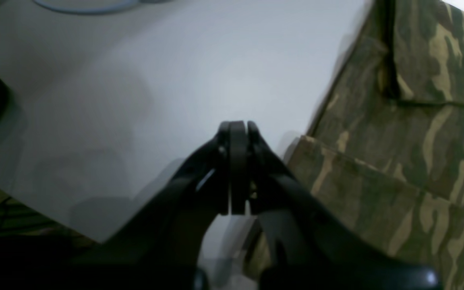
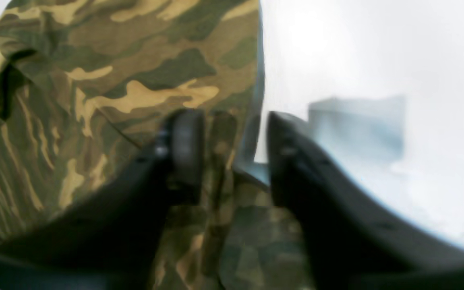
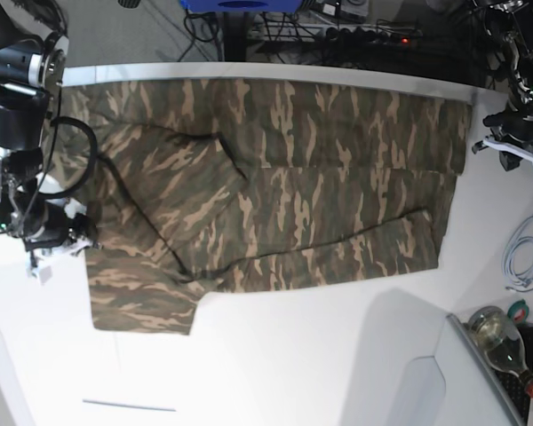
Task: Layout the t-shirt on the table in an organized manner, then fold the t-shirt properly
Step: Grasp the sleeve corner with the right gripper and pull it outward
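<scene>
- My left gripper [image 1: 238,169] is pinched closed on nothing, over bare table [image 1: 155,80].
- My right gripper [image 2: 228,137] stands parted astride the t-shirt [image 3: 275,195] edge; blur hides any grip.
- Shirt lies spread, one long fold seemingly made; more folding remains.

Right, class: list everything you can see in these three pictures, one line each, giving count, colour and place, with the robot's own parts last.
Soft camouflage cloth t-shirt: one, olive, brown and tan, spread across the table's middle.
Large smooth white table: one, white, under the shirt.
Coiled cable: one, pale grey, at the table's edge in the base view's right.
Glass bottle: one, clear with a red cap, lower right corner.
Left gripper: one, black, shut above bare table beside the shirt.
Right gripper: one, black, open at the shirt's edge.
</scene>
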Tool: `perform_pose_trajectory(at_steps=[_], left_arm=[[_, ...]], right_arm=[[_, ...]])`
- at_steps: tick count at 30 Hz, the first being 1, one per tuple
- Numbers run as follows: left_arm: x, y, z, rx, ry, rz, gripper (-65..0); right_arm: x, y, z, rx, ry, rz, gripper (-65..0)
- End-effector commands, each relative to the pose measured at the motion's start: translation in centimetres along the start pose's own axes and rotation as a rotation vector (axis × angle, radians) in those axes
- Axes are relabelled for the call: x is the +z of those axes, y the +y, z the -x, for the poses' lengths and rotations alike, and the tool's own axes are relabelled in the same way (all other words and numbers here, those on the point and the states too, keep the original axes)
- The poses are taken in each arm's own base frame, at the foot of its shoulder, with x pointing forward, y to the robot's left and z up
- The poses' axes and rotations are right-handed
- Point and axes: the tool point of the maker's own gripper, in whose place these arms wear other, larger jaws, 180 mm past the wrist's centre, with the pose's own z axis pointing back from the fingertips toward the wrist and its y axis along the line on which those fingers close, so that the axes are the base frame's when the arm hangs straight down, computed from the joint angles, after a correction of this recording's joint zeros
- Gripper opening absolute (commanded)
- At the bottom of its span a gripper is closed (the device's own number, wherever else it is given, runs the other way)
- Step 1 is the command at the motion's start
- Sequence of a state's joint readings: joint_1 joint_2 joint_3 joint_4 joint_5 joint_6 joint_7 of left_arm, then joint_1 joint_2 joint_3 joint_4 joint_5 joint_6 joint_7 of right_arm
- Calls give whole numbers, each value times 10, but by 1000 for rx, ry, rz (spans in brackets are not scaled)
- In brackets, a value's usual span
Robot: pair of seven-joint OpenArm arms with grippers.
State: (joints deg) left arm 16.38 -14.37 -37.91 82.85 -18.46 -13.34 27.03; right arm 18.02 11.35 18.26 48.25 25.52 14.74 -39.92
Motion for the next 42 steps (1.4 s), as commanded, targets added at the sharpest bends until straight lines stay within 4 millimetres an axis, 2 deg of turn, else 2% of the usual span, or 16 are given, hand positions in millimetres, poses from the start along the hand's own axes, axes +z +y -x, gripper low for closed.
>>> perform_pose_trajectory(at_steps=[1,3,4,6,10,11,15,17,23,29,32,35,36,39,42], left_arm=[[1,4,-16,-9,-48,-5,-650],[1,2,-17,-10,-47,-2,-650],[1,2,-16,-10,-46,0,-650],[1,2,-16,-10,-46,0,-650],[1,2,-16,-10,-46,0,-650],[1,2,-16,-10,-46,0,-650],[1,3,-17,-9,-47,-3,-650],[1,3,-17,-9,-47,-3,-650],[1,1,-15,-8,-45,2,-650],[-1,-5,-15,4,-46,14,-650],[-7,-26,-19,-11,-50,62,-650],[-10,-39,-22,-17,-56,90,-650],[-13,-47,-27,-13,-66,103,-622],[-20,-62,-37,29,-92,125,-413],[-33,-71,-38,73,-82,136,-272]], right_arm=[[7,5,-26,9,-59,-16,-561],[7,5,-26,8,-57,-15,-608],[7,5,-24,8,-49,-15,-600],[6,3,-21,-9,-26,-3,-557],[6,2,-21,-27,-26,11,-401],[6,2,-20,-27,-24,11,-381],[5,3,-17,-33,-15,8,-380],[4,4,-15,-33,-13,7,-399],[4,4,-16,-41,-16,4,-644],[6,4,-17,-40,-21,-1,-644],[9,7,-20,-27,-39,-5,-644],[13,18,-18,-1,-52,-21,-644],[14,19,-16,5,-49,-21,-644],[20,21,-20,22,-64,-23,-644],[25,23,-25,36,-86,-23,-644]])
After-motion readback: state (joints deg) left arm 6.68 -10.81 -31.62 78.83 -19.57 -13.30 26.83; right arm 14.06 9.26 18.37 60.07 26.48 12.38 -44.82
